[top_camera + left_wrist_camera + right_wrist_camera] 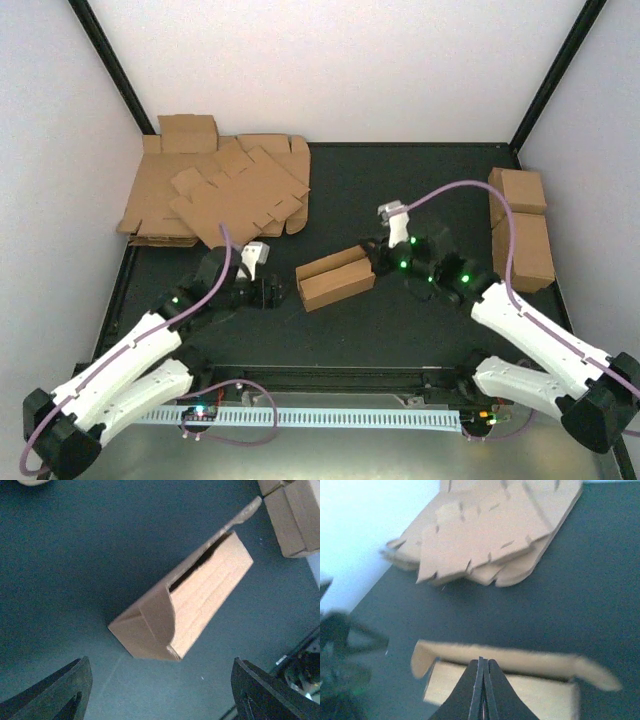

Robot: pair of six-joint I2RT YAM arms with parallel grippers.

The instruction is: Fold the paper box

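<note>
Left hand (272, 293): released, jaws spread wide, just left of the paper box (335, 277), holding nothing.
Paper box: half-formed, top open, lying on the surface (420, 330) between both hands.
Handling: probably light, thin card that creases easily and slides when nudged; take a wall edge.
Right hand (378, 258): clenched at the box's right end, with no card visible between the tips.

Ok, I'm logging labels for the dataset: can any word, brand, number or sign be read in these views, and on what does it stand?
None can be read.
The box, the sheet heap and the two cuboids are plain brown card, with no print in any view.
The left arm and right arm show only green lights; any marking on them is too small to tell.
</note>
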